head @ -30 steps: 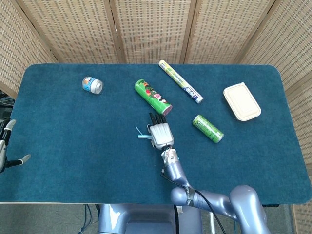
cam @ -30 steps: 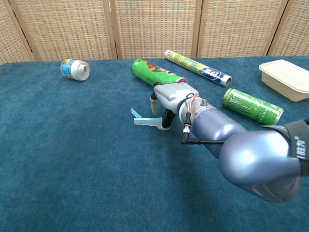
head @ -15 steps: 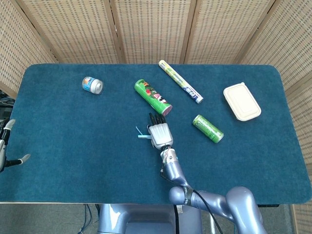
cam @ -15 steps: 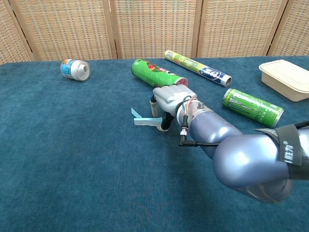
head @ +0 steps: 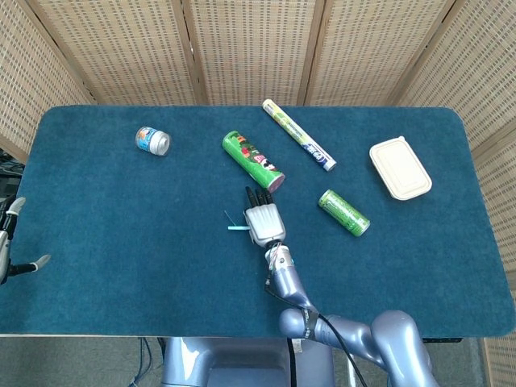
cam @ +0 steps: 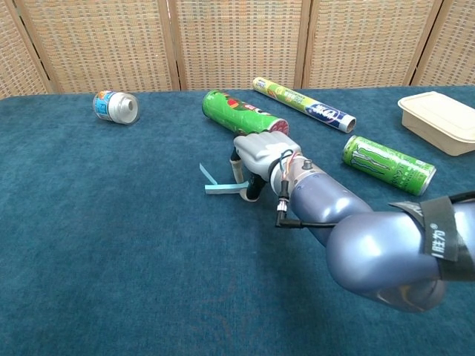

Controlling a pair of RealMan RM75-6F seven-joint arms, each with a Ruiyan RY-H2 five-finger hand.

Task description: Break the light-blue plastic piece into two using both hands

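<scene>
The light-blue plastic piece [head: 237,226] [cam: 220,186] is a thin bent strip at the middle of the blue table. My right hand [head: 264,222] [cam: 260,152] is at its right end, palm down, with thumb and fingers curled around that end. The strip's free left end sticks out to the left and tips slightly upward. My left hand [head: 10,242] hangs at the table's far left edge, far from the strip, fingers apart and holding nothing. The chest view does not show it.
A green chip tube [head: 253,160] [cam: 241,111] lies just behind my right hand. Further back lies a long slim tube [head: 298,135] [cam: 303,104]. A green can [head: 344,212] [cam: 387,165] and a beige lidded box [head: 400,168] [cam: 439,122] are to the right, a small can [head: 152,140] [cam: 116,106] at the back left.
The right hand has closed in on the strip's right end, and the strip has shifted slightly left with its free end tipped up. The left hand has not moved.
</scene>
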